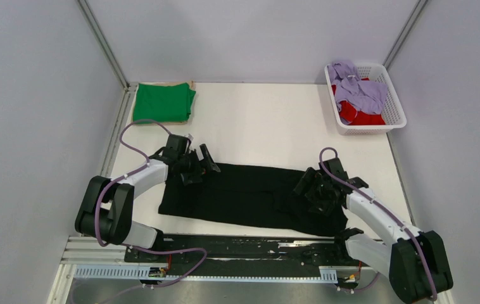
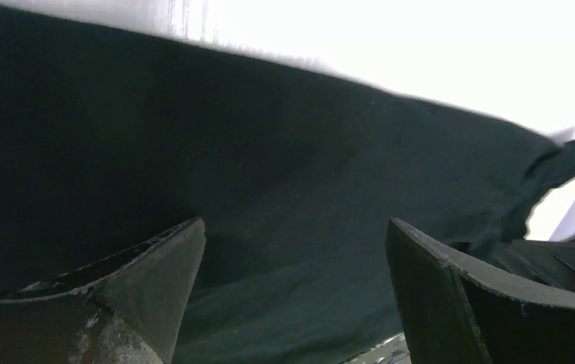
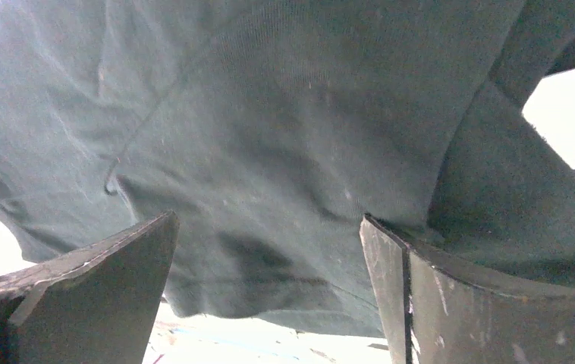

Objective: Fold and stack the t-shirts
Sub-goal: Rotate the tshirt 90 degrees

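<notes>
Currently we are seeing the black t-shirt (image 1: 244, 197) lying spread toward 6 o'clock on the surface (image 1: 263, 120). The left hand (image 1: 199, 167) and right hand (image 1: 311, 190) are poised at its 9 and 3 o'clock ends, fingers apart, gripping nothing. The green t-shirt (image 1: 161, 102) is sitting folded at 10 o'clock.

The black t-shirt (image 2: 254, 167) is seen spread across most of the view, and the bright white table (image 2: 421, 45) is shown beyond its far edge. The left gripper (image 2: 293, 227) is held over the cloth with its two fingers (image 2: 155, 265) set wide apart, and nothing is gripped between them. The cloth is bunched at its right end.
</notes>
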Robot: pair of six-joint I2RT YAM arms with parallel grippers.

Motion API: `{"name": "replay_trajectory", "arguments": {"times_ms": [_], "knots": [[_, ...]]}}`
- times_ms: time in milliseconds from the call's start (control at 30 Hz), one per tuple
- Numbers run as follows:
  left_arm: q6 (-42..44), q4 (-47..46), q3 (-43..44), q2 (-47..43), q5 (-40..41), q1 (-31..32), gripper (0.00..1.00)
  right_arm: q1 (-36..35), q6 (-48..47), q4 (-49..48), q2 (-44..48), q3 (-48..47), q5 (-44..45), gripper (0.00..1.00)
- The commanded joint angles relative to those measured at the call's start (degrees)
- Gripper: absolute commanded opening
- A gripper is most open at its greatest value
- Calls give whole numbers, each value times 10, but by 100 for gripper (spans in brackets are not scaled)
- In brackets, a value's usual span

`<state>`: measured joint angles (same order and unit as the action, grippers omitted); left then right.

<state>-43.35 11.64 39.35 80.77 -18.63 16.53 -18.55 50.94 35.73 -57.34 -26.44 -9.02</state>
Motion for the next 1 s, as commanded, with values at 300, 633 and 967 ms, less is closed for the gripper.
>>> {"name": "replay_trajectory", "arguments": {"times_ms": [300, 633, 967], "knots": [[-7, 24, -79, -50, 25, -3, 100, 76, -71, -213, -310, -184, 111, 100], [-135, -173, -144, -33, -19, 99, 100, 90, -162, -212, -611, -542, 22, 100], [-237, -266, -40, 104, 20, 281, 100, 87, -107, -150, -879, -913, -78, 98]]}}
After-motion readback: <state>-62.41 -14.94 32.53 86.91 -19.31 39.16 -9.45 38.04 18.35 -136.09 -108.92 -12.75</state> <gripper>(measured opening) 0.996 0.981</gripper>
